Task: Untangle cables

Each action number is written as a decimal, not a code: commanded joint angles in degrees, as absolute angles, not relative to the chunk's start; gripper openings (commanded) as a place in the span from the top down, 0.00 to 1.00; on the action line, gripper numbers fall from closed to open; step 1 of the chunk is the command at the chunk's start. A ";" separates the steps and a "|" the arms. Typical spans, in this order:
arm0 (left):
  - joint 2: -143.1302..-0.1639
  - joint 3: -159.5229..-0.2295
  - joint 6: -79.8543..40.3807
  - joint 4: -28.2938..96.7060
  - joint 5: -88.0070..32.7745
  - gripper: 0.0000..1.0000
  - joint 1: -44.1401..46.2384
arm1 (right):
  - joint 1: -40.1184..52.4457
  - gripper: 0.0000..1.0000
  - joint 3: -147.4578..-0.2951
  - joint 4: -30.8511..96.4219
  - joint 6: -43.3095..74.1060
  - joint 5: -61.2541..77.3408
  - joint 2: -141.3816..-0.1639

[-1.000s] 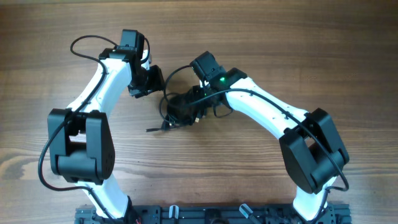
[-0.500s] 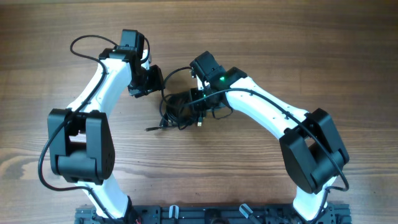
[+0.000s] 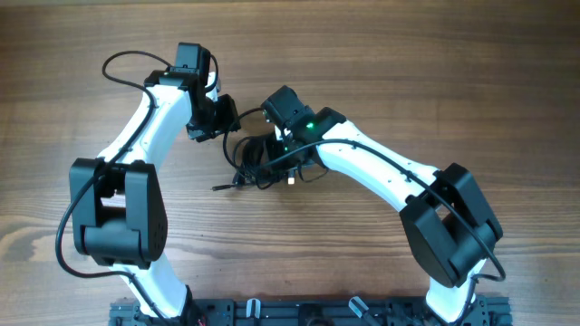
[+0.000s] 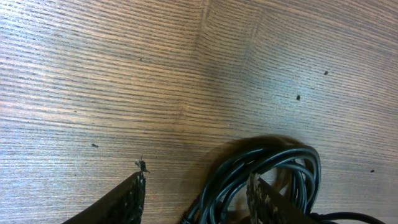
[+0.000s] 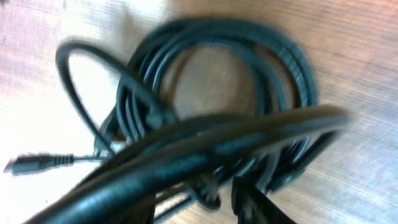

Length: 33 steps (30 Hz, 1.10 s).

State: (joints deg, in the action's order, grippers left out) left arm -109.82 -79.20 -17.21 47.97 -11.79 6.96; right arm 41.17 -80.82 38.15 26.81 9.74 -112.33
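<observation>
- A bare wooden table has free room on every side. The cables lie as one dark bundle near its middle, between the two arms.
- The left gripper hangs just beside the bundle, fingers spread, with a loop of cord lying between them.
- The right gripper is down on the bundle. Its view is blurred and a thick wire crosses it, so I cannot tell whether it pinches a strand.
- Pulling several strands at once would likely tighten the tangle or drag the whole bundle.
- The grippers work close together and could knock each other.
- One plug trails free toward the front, where open table suits laying strands out.
</observation>
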 commanded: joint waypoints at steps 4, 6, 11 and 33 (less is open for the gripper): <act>-109.32 -78.65 -16.78 47.88 -11.22 0.46 6.96 | 41.08 0.59 -77.10 33.63 28.69 5.54 -113.06; -109.32 -78.65 -16.78 47.90 -11.22 0.46 6.96 | 41.06 0.63 -76.27 32.95 28.56 5.39 -113.06; -109.32 -78.65 -16.78 47.90 -11.22 0.45 6.96 | 40.58 0.96 -76.90 33.06 28.36 4.51 -112.40; -109.32 -78.65 -16.78 47.90 -11.22 0.45 6.96 | 39.40 0.96 -79.24 43.35 31.24 0.19 -99.90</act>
